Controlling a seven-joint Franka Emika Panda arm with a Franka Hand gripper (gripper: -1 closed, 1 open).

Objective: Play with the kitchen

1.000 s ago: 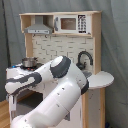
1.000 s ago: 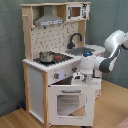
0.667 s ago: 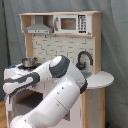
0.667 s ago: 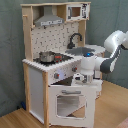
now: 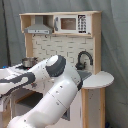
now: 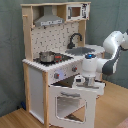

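Kitchen (image 6: 47, 75) first: it stands against a grey curtain (image 6: 10, 50), white panels and pale wood, on a wooden floor (image 6: 112, 107) in the second exterior view. Its dotted backsplash rises behind the counter, with a grey hood (image 6: 50, 21) and a small microwave (image 6: 75, 11) on the top shelf. In the first exterior view the same pieces appear, hood (image 5: 39, 29) on the first exterior view's left and microwave (image 5: 69, 23) beside it.

Next the arm (image 6: 112, 50), white with dark joints. In the second exterior view it comes in from the second exterior view's right, bends at the elbow and points its wrist straight down in front of the counter. In the first exterior view it (image 5: 50, 95) fills the foreground and hides most of the lower cabinet.

The oven door (image 6: 70, 102) hangs open, swung outward sideways. The gripper (image 6: 82, 80) sits just at its upper edge; I cannot tell whether its fingers are spread or closed.

A black faucet (image 6: 75, 39) curves over the sink (image 6: 85, 50). A small metal pot (image 6: 47, 56) rests on the stovetop.
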